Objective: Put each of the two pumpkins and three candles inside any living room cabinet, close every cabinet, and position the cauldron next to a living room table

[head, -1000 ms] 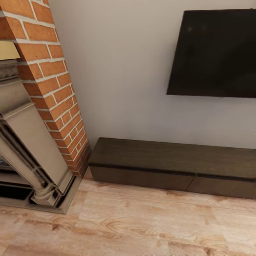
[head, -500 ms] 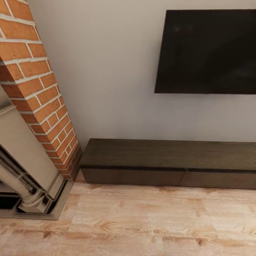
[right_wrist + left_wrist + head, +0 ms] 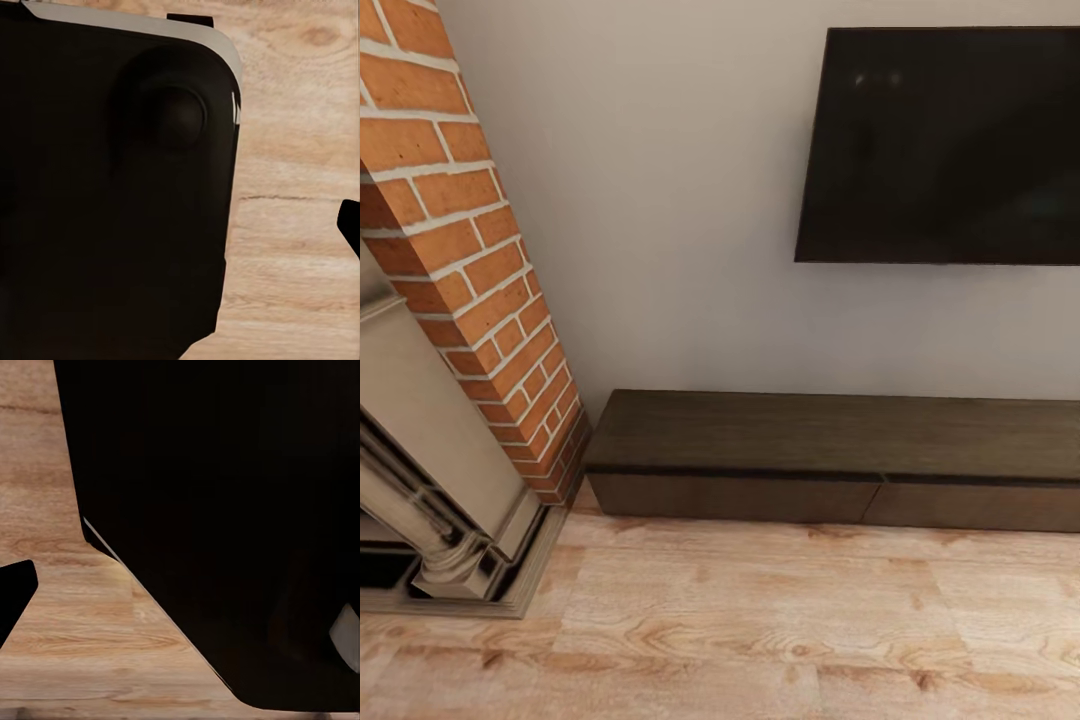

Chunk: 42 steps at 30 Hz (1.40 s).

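The cabinet (image 3: 840, 440), long, low and dark brown, stands against the white wall under a wall screen. Both of its flat fronts sit flush and shut, with a seam between them. The pumpkins, the candles and the cauldron are out of view. In the left wrist view a dark fingertip (image 3: 13, 594) pokes in at the frame's edge over the wood floor (image 3: 60, 615), beside a large black body part (image 3: 225, 510). The right wrist view has a similar dark tip (image 3: 350, 225) beside another black body part (image 3: 105, 187).
A black wall screen (image 3: 950, 145) hangs above the cabinet. A brick chimney (image 3: 450, 230) with a beige stone fireplace surround (image 3: 430, 470) juts out on the left, its base on the floor. Light wood floor (image 3: 760, 620) stretches in front of the cabinet.
From one second ago to half a second ago the whole picture shifted left, so the camera moved. Since then nothing has changed.
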{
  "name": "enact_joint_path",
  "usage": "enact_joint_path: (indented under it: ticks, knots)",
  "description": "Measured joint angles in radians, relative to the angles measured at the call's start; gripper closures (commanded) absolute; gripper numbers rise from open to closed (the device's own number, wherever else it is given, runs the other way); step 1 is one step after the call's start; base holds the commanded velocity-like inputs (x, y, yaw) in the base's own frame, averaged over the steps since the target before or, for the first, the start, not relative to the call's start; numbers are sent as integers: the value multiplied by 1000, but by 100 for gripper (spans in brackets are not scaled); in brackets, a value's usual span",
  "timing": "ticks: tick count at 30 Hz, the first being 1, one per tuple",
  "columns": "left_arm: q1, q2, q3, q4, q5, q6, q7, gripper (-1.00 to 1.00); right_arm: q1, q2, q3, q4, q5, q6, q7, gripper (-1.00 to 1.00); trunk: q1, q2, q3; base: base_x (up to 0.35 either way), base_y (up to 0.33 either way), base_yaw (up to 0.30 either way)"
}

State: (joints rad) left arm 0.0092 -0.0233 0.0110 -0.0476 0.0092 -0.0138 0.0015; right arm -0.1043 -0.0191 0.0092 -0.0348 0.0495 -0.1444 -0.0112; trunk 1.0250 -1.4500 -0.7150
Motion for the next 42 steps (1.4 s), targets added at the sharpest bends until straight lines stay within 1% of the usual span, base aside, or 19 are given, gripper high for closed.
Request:
enact_joint_path:
  ticks: [7,10,13,19,21,22,23,24,25,26,27,28,30,31,33,34,37,39,42]
  knots:
    - [0,7,9,-13,1,0,4,-100,0,-1,-1,-2,-1,-1,0,-100,0,0,0,0,0,0]
    - [0,27,13,-86,-1,2,7,-100,0,-10,-1,-11,1,-1,-1,-100,0,0,0,0,0,0]
    - [0,33,13,-121,-1,2,8,-100,0,-11,2,-23,4,-1,-1,-100,0,0,0,0,0,0]
    - [0,33,14,-131,0,1,2,-100,0,-10,3,-35,3,1,-1,-100,0,0,0,0,0,0]
    - [-1,22,12,-145,0,0,-1,-100,0,-12,3,-37,4,-4,-1,-100,0,0,0,0,0,0]
    - [-3,-25,7,-214,-2,4,-112,-100,0,-9,4,-34,4,-31,-2,-100,0,0,0,0,0,0]
    - [-8,-54,4,-361,-1,9,-252,-100,0,-9,3,-33,4,-36,-2,-100,0,0,0,0,0,0]
    - [-11,-44,9,-490,-11,18,-299,-100,0,-10,3,-34,3,-37,-2,-100,0,0,0,0,0,0]
    - [-15,-34,10,-606,-4,30,-377,-100,0,-11,3,-34,3,-37,-2,-100,0,0,0,0,0,0]
    - [-40,-57,6,-761,3,149,-565,-100,0,-14,1,-38,3,-39,-2,-100,0,0,0,0,0,0]
    - [-58,-79,5,-900,14,181,-719,-100,0,-15,0,-39,3,-39,-2,-100,0,0,0,0,0,0]
    - [-76,-83,5,-932,26,244,-769,-100,0,-15,0,-39,3,-39,-3,-100,0,0,0,0,0,0]
    - [-144,-86,4,-1034,81,377,-823,-100,0,-15,-1,-40,3,-39,-3,-100,0,0,0,0,0,0]
    - [-203,-85,3,-1080,140,460,-844,-100,0,-15,0,-40,3,-40,-3,-100,0,0,0,0,0,0]
    - [-301,-80,3,-1107,227,528,-858,-100,0,-14,2,-40,4,-40,-3,-100,0,0,0,0,0,0]
    - [-330,-78,3,-1109,247,539,-861,-100,0,-14,2,-40,4,-40,-3,-100,0,0,0,0,0,0]
    - [-464,-74,3,-1103,335,567,-873,-100,0,-14,3,-42,5,-40,-3,-100,0,0,0,0,0,0]
    - [-515,-73,3,-1102,360,570,-891,-100,0,-15,3,-46,5,-40,-3,-100,0,0,0,0,0,0]
    - [-558,-73,4,-1107,374,564,-916,-100,0,-15,3,-51,6,-40,-3,-100,0,0,0,0,0,0]
